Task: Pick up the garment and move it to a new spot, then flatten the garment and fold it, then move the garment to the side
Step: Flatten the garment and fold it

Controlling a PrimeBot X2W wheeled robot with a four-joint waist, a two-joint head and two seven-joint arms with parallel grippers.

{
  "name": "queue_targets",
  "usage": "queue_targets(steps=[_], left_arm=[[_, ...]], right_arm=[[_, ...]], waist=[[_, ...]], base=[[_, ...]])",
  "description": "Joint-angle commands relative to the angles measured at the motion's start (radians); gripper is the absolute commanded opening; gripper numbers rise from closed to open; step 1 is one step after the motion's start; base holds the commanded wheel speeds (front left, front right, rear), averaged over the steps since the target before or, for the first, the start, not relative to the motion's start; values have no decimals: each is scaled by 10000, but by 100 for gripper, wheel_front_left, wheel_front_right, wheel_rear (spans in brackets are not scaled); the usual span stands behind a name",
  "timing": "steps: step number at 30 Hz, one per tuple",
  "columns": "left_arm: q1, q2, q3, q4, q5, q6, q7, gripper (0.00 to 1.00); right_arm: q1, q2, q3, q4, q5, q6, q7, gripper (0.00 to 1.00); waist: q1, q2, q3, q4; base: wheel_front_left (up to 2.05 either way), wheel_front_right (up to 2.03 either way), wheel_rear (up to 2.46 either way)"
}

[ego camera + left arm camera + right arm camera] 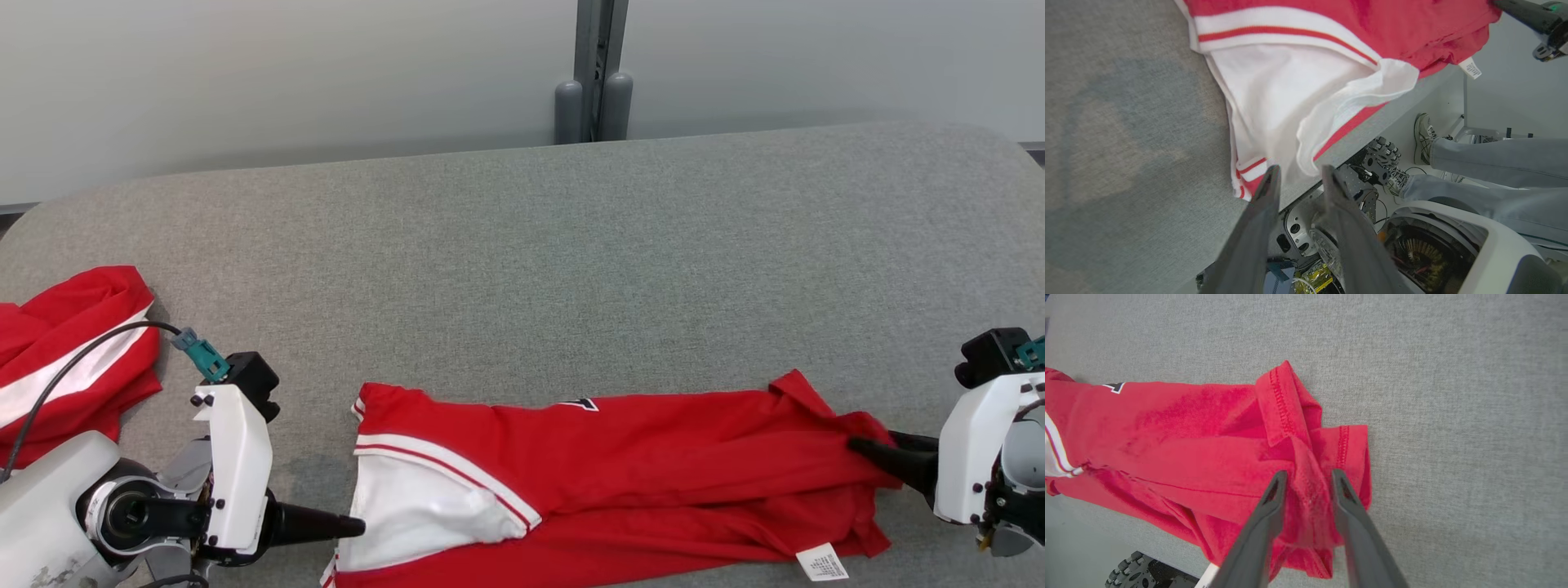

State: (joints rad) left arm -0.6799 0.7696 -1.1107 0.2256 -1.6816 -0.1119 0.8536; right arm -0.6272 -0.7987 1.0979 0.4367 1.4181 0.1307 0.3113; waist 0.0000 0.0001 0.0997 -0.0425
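The red garment (pixel 620 474), with a white panel and red-and-white trim (pixel 408 506), lies stretched left to right along the near edge of the grey table (pixel 522 269). At its left end my left gripper (pixel 359 527) is open, its tips (pixel 1300 173) straddling the white hem (pixel 1290 122) at the table edge. At its right end my right gripper (pixel 853 445) is open too, and a raised ridge of red cloth (pixel 1308 486) stands between its parted fingers (pixel 1276 490). A white label (pixel 823 563) sticks out at the garment's lower right.
A second red and white garment (pixel 73 351) lies bunched at the table's left edge, behind my left arm. A person's legs and shoes (pixel 1474 163) stand beside the robot base below the table's near edge. A grey post (pixel 594 73) rises behind the table.
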Motion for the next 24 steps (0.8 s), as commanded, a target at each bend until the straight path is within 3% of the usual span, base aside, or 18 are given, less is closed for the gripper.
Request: queue_targets(steps=[1, 6, 11, 14, 18, 21, 24], left_arm=[[148, -12, -29, 57, -18, 76, 58, 100], [8, 198, 160, 5, -12, 98, -52, 100], [-171, 490, 511, -134, 405, 39, -844, 100], [-164, 587, 789, -189, 906, -6, -1852, 100], [277, 585, 1246, -324, 1509, -40, -3674, 100], [588, 595, 1518, -510, 2065, 161, -5067, 100], [1066, 473, 1854, -752, 2504, 654, -6615, 100]], right_arm=[[23, 99, -111, 113, 36, 2, -44, 100], [249, -34, -484, 7, 372, 2, -337, 100], [607, -525, -1008, -597, 807, 2, -887, 100], [816, -968, -1500, -1160, 973, 4, -1680, 100], [1209, -1451, -2313, -1260, 797, 2, -3559, 100], [1512, -1259, -2748, -773, 497, 4, -4974, 100], [1899, -700, -3177, -207, 170, 4, -5624, 100]], waist=[[0, -1, -69, -16], [0, -1, -368, 1], [0, -1, -733, 33], [0, -1, -863, 22], [0, -1, -933, -36], [0, -1, -927, -55], [0, -1, -906, -30]], base=[[0, 0, 0], [0, 0, 0], [0, 0, 0], [0, 0, 0], [0, 0, 0], [0, 0, 0], [0, 0, 0]])
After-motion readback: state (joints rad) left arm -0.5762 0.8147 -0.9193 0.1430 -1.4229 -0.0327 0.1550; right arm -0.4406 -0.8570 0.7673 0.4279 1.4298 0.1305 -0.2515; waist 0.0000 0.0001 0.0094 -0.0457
